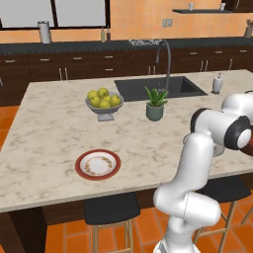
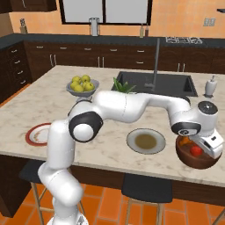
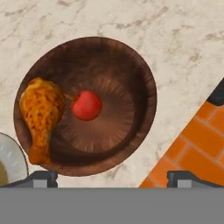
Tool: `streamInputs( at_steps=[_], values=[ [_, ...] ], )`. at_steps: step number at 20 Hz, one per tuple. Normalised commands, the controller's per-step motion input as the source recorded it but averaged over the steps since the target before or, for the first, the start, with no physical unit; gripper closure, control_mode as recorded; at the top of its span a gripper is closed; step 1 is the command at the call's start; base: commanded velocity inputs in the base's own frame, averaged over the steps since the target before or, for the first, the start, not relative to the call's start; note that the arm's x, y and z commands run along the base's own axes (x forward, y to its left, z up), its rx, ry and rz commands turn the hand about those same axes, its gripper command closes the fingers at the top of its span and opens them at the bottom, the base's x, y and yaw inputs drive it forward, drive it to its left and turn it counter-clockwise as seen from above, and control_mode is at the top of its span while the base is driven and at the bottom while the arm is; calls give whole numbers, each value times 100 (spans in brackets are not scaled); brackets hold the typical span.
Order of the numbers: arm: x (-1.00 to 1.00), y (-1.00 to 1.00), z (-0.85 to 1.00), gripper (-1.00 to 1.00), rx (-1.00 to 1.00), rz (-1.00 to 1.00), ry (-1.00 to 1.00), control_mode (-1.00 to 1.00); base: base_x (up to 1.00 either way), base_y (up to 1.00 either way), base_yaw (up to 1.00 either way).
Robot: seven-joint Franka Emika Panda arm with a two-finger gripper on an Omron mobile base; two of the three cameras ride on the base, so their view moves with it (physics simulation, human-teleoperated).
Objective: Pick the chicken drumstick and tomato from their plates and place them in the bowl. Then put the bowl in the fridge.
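Gripper [image 3: 112,179] spread wide and empty, I hang right above the bowl [image 3: 131,57], which sits on the surface [image 3: 183,39] near its edge, beside the grey plate [image 2: 146,141]. Both the drumstick [image 3: 40,116] and the tomato [image 3: 86,105] lie inside it. I judge the bowl stiff, wooden, fairly heavy when loaded; its rim looks the best place to pinch, kept level so the round tomato doesn't roll out

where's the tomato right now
The tomato lies in the middle of the brown bowl, just beside the drumstick; in the right base view the bowl sits at the counter's near right edge, under the gripper.
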Motion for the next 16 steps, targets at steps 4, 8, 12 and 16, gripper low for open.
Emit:
streamInputs(
  at_steps=[4,8,12,16],
  values=[
    [23,-3,-10,-100,3,-2,13,-100,0,0,0],
    [40,-16,-36,-100,11,-1,16,-100,0,0,0],
    [-5,-22,-25,-100,11,-3,3,-100,0,0,0],
    [0,-14,-27,-100,13,-11,2,-100,0,0,0]
  ],
)
